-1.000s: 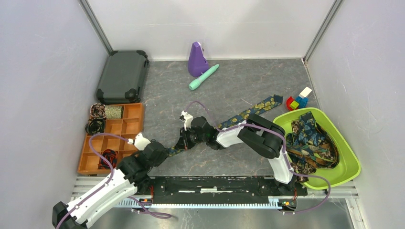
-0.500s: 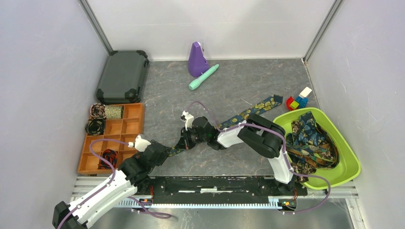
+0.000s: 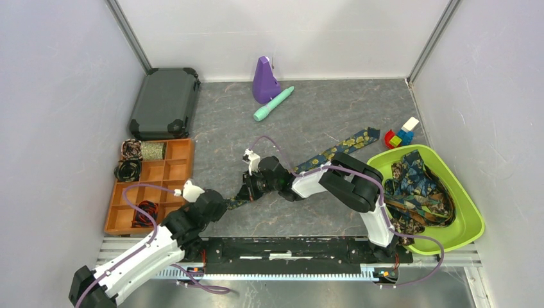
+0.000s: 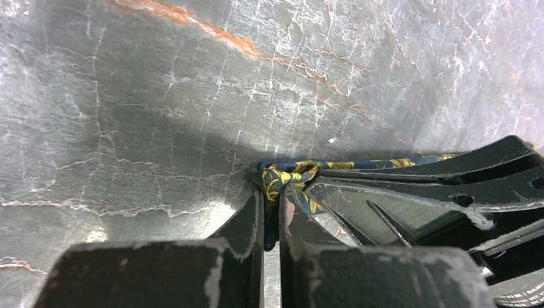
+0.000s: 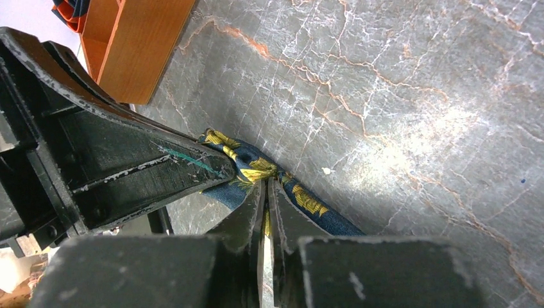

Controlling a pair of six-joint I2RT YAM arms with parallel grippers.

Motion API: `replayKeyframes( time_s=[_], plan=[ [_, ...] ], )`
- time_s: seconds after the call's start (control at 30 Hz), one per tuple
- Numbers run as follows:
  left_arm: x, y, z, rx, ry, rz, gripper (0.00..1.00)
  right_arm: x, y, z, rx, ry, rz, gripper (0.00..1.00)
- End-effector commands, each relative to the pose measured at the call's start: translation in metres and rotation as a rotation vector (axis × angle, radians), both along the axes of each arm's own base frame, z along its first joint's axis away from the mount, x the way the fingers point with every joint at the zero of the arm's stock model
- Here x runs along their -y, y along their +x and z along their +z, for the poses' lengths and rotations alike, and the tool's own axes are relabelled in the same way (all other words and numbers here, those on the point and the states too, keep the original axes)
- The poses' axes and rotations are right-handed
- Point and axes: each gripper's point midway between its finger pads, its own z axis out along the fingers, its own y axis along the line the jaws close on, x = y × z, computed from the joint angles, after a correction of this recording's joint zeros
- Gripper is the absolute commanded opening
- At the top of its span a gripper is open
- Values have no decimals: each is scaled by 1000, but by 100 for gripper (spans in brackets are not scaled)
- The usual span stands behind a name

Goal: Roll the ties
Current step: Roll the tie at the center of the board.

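A navy tie with yellow-gold print lies stretched diagonally across the grey table, its wide end near the green basket. Its narrow end is bunched between the jaws of my left gripper, which is shut on it just above the tabletop. Right beside it, my right gripper is shut on the same tie a little further along. In the top view the left gripper and right gripper nearly touch, and each wrist view shows the other gripper's fingers close alongside.
A green basket at the right holds several more ties. An orange compartment tray at the left holds small coils. A dark case, a purple cone, a teal cylinder and toy blocks lie further back.
My left gripper has edged right to the tie's narrow end and closed on it. The right gripper has kept its grip in place.
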Motion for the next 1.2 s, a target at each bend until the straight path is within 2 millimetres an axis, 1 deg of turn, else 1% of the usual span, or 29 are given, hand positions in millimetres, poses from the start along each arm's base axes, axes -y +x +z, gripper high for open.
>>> replayKeyframes(
  time_s=[0.0, 0.1, 0.17, 0.27, 0.33, 0.4, 0.5, 0.7, 0.93, 1.07, 1.17],
  plan=[
    [1, 5, 14, 19, 79, -67, 2, 13, -1, -16, -24, -109, 4, 14],
    [-1, 6, 20, 17, 127, -98, 2, 9, 8, 10, 17, -91, 2, 25],
    [-2, 7, 27, 19, 156, -112, 2, 7, 14, 29, 49, -78, -2, 29],
    [-5, 8, 33, 17, 200, -131, 2, 5, 18, 52, 80, -53, -9, 31],
    [-6, 8, 34, 13, 223, -141, 2, 4, 17, 61, 82, -40, -11, 30],
    [-6, 9, 35, 10, 237, -152, 2, 2, 15, 62, 76, -32, -11, 28],
    [-5, 9, 35, 3, 247, -164, 2, -4, 11, 60, 64, -26, -4, 24],
    [-6, 9, 38, 1, 265, -176, 2, -18, 3, 47, 35, -31, 14, 15],
    [-7, 9, 41, -11, 294, -187, 2, -37, -12, 33, 2, -35, 49, 10],
    [-12, 9, 44, -31, 329, -186, 2, -43, -14, 34, -3, -27, 61, 10],
    [-14, 9, 46, -43, 358, -192, 2, -41, -9, 44, 21, -27, 52, 10]
  ],
)
